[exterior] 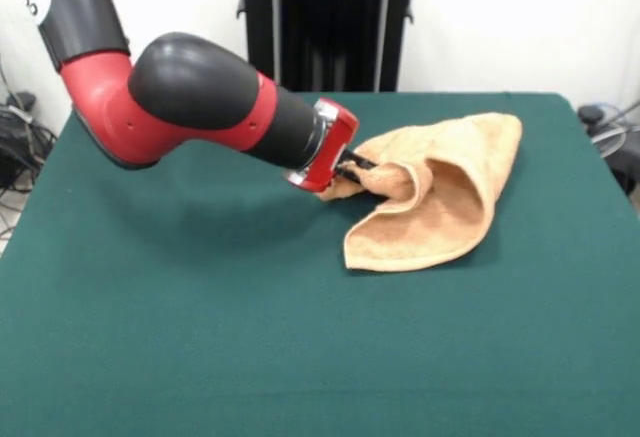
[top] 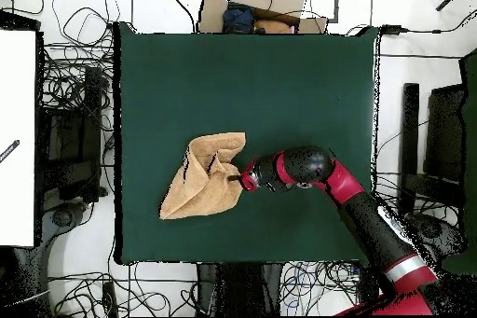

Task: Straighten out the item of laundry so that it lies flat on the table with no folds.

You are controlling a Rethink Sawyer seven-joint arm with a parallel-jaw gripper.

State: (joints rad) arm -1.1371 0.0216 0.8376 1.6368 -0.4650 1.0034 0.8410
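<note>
The peach-orange towel (exterior: 440, 192) lies crumpled and folded over itself on the dark green table (exterior: 200, 337), right of centre in the front view. One edge is lifted and pulled into a bunch toward my gripper (exterior: 358, 169), which is shut on that bunched edge. From overhead the towel (top: 203, 182) is a rough triangle with raised folds, and the gripper (top: 237, 176) meets its right side. The fingertips are mostly buried in the cloth.
My arm (exterior: 190, 102) reaches low across the table from the left of the front view. An open cardboard box (top: 256, 8) sits beyond the table's far edge overhead. Cables (top: 79, 100) lie on the floor around the table.
</note>
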